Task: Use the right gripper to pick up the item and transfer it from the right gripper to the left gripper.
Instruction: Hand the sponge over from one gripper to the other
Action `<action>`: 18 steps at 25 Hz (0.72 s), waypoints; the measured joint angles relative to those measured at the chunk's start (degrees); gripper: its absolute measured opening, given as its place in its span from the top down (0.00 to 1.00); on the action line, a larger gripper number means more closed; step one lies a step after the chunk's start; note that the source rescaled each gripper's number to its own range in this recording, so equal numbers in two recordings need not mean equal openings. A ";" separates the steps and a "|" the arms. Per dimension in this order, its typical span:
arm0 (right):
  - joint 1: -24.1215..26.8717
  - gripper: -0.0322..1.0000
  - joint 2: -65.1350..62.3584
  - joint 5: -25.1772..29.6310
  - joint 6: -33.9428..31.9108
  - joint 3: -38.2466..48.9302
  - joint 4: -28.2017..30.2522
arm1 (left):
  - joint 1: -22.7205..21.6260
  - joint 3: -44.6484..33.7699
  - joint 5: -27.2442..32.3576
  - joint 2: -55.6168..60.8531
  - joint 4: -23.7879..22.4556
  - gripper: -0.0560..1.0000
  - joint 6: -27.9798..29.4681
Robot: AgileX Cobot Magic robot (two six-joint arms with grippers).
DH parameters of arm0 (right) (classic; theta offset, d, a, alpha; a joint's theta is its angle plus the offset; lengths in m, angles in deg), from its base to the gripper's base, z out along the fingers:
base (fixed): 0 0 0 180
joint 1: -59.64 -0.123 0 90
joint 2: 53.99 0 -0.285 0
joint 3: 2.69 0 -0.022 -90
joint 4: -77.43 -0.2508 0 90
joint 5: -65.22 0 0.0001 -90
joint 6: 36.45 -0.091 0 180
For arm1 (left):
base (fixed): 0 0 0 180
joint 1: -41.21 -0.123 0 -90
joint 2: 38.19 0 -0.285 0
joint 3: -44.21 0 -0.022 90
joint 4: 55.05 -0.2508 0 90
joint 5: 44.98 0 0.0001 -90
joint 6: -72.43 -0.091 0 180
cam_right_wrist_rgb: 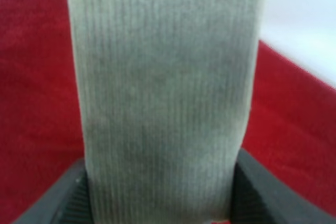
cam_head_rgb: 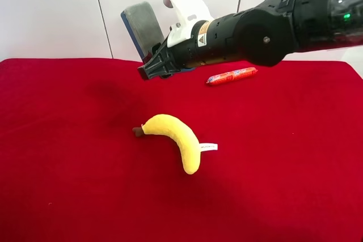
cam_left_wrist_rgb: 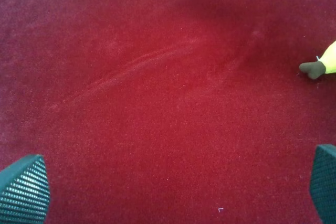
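A soft red cloth (cam_head_rgb: 68,196) covers all of the flat top. It looks fuzzy, like velvet. Behind it stands a plain wall (cam_head_rgb: 51,9), white and a bit grey. A thin dark line (cam_head_rgb: 101,12) runs down the wall, a little slanted. The far edge of the cloth meets the wall in a straight line. The light is bright and even. A soft shadow (cam_head_rgb: 108,92) lies on the cloth near the far edge. In the left wrist view, a long faint crease (cam_left_wrist_rgb: 142,64) runs across the cloth.
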 joint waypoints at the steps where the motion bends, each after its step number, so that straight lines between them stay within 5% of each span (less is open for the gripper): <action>1: 0.00 0.97 0.05 -0.52 0.00 0.00 0.00 | 0.00 0.00 0.00 0.00 0.00 0.00 0.00; 18: 0.00 0.97 0.24 -3.30 0.00 0.00 0.00 | 0.00 0.00 0.00 0.00 0.00 0.00 0.00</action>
